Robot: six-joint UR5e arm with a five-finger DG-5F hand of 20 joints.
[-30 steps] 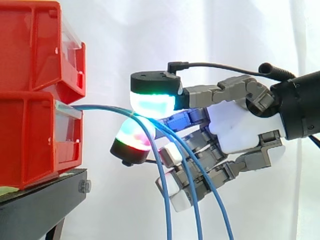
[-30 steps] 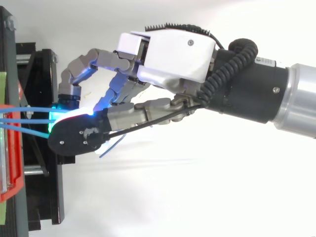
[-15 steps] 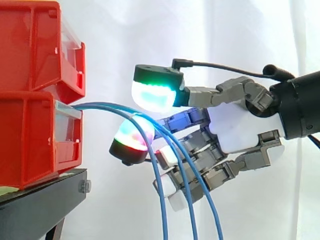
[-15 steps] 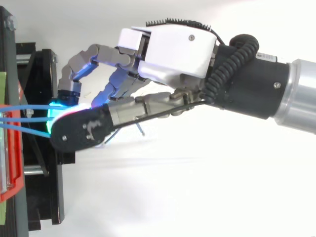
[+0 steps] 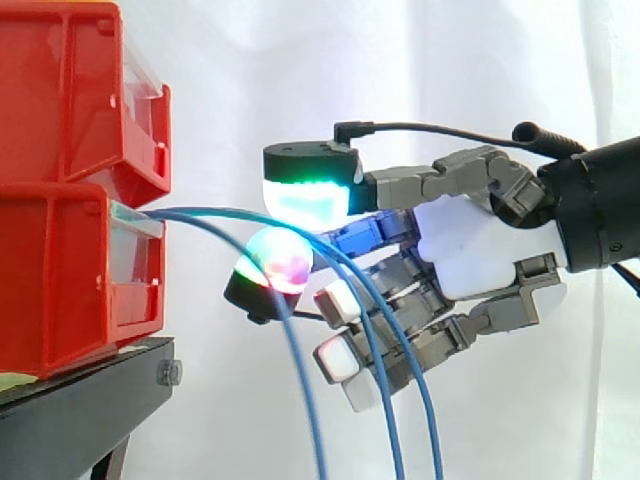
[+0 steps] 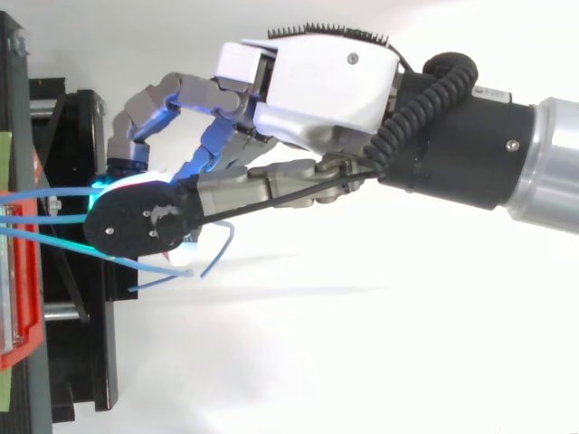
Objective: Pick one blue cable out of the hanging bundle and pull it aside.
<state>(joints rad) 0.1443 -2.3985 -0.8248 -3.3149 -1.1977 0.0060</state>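
Three thin blue cables run out of the lower red bin [image 5: 60,280] and arc downward. My hand [image 5: 470,250] reaches in from the right with its fingers curled. Its green-white thumb pad [image 5: 305,195] sits just above a red-green fingertip [image 5: 275,262], and the arc of the blue cables [image 5: 335,258] passes through the narrow gap between them. One blue cable [image 5: 300,400] hangs apart at the left, crossing in front of the lower pad. The other two cables [image 5: 430,400] drop past the lower fingers. From above, the hand [image 6: 317,81] covers the pinch and loose cable ends [image 6: 204,267] stick out beneath it.
A second red bin [image 5: 60,90] is stacked on the lower one, both on the black stand [image 5: 80,410]. In the top view the bin's red edge [image 6: 23,271] and the stand [image 6: 81,344] lie at the left. A white curtain hangs behind.
The thumb pad has come back down close to the lower fingertip after lifting. The lower fingertip has risen. The left cable has swung away from the other two.
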